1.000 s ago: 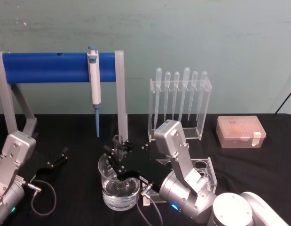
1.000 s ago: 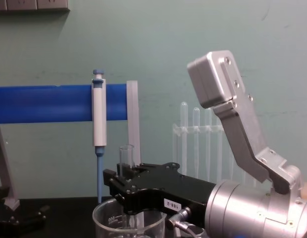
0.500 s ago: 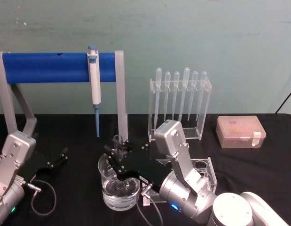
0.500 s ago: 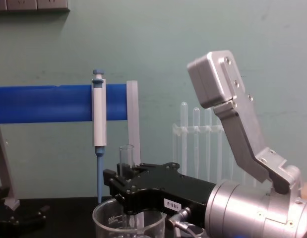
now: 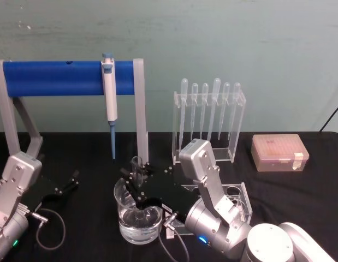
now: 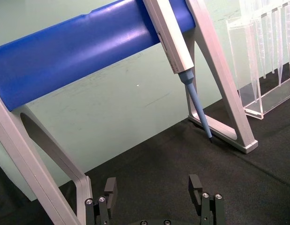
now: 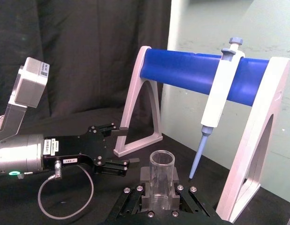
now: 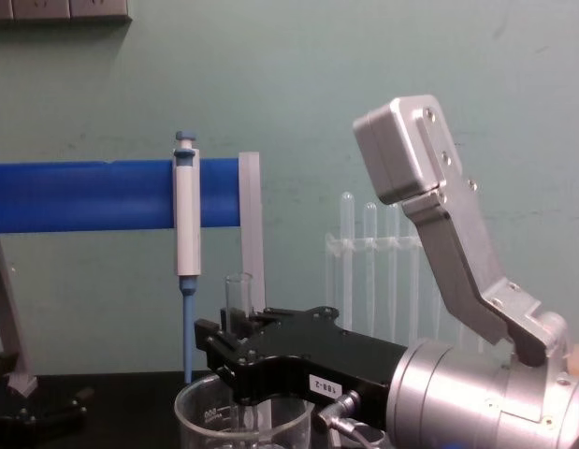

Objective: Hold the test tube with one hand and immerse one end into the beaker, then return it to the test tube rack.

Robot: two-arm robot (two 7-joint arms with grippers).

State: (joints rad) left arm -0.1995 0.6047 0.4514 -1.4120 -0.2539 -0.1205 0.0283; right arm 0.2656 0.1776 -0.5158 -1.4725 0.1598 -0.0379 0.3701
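Right pincer (image 5: 135, 183) clamps the test tube (image 7: 161, 165) upright, lower end inside the beaker (image 5: 120, 214); dipping is the step in hand, I judge; next I need a straight lift clear of the rim, then across to the rack (image 5: 241, 192); left pincer (image 6: 154, 190) sits open, parked at the worktop's left.

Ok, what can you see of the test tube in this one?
The test tube is a clear glass cylinder with a plain open rim, empty at the top. It stands upright, gripped by the right claw, which is shut on it. Its rim rises above the claw; its lower end goes down inside the beaker, which holds clear liquid. Whether the tip touches the liquid cannot be told.
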